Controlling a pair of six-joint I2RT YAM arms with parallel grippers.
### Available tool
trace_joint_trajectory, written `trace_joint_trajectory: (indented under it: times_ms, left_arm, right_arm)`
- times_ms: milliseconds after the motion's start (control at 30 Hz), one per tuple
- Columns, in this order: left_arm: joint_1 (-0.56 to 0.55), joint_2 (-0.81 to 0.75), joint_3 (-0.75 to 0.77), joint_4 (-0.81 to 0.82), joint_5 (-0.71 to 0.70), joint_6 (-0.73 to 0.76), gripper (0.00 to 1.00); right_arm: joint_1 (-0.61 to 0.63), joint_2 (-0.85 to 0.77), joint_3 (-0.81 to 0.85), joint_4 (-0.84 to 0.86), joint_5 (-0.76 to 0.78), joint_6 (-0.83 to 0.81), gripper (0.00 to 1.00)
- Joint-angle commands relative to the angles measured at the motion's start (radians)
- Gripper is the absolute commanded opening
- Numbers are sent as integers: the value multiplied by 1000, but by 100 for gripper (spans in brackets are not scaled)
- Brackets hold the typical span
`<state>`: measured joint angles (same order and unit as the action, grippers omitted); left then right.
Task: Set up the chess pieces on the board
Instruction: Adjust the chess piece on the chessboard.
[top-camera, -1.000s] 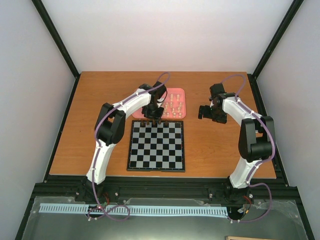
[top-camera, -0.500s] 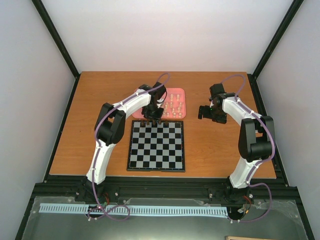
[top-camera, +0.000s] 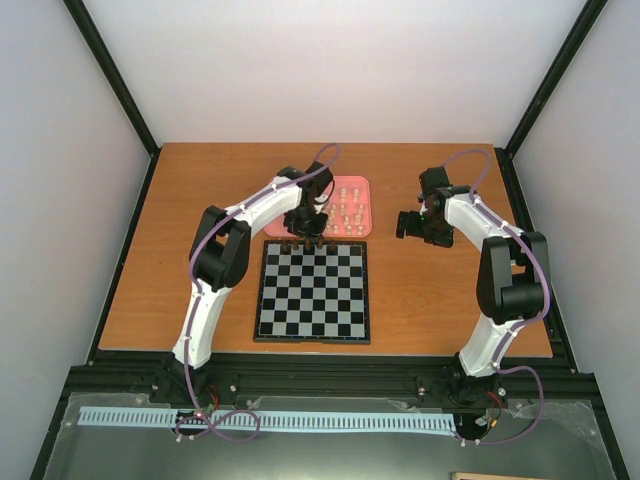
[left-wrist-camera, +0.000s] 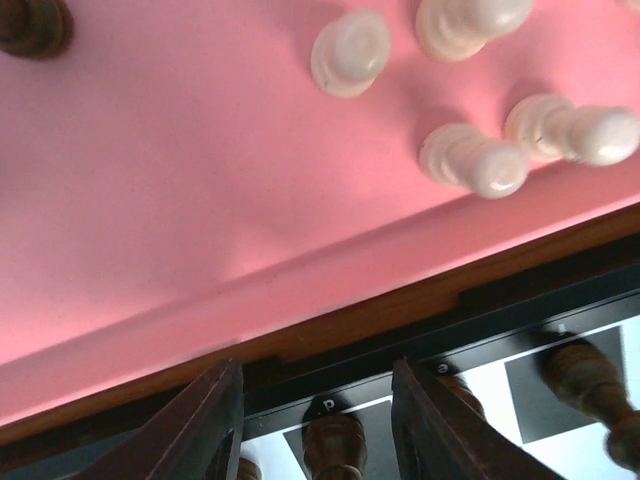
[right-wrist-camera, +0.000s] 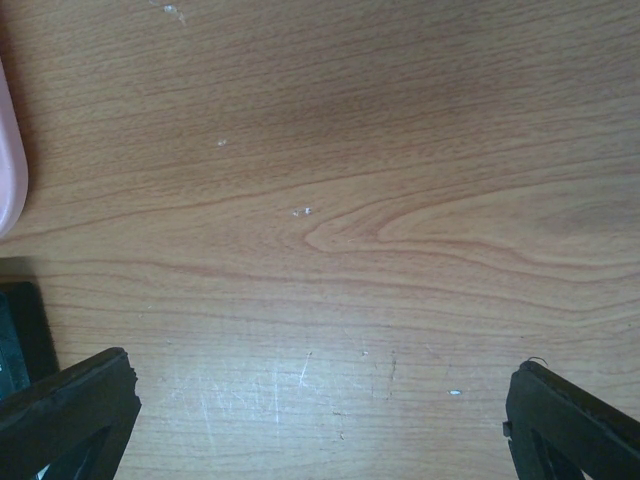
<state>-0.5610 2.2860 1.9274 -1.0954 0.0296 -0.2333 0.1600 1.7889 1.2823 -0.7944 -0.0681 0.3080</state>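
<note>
Jaws of left arm apart around dark piece (board's far edge)

I see a rectangular wooden counter, orange-brown with visible grain and black rails around it. Two things lie directly on it. The board, a chequered square of black and silvery-white with a thin dark border, sits flat near the middle, toward the near edge. Just beyond its far edge lies a pink tray with rounded corners. A thin strip of bare wood shows between them. Faint scratches and pale specks mark the wood to their right.
</note>
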Motion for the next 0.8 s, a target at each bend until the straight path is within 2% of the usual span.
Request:
trace_joint_trajectory:
  times_ms: [0,567,767]
  left_arm:
    - [0,10,80,-15,-14,11,44]
    - [34,21,212,-44,-144,-3,48]
    - [124,36,275,-52,-173,-41,48]
  right_arm:
    - [9,15,16,5,-4,0,100]
    - [9,22,29,-2,-2,-4,100]
    - [9,23,37,-7,-1,-3,100]
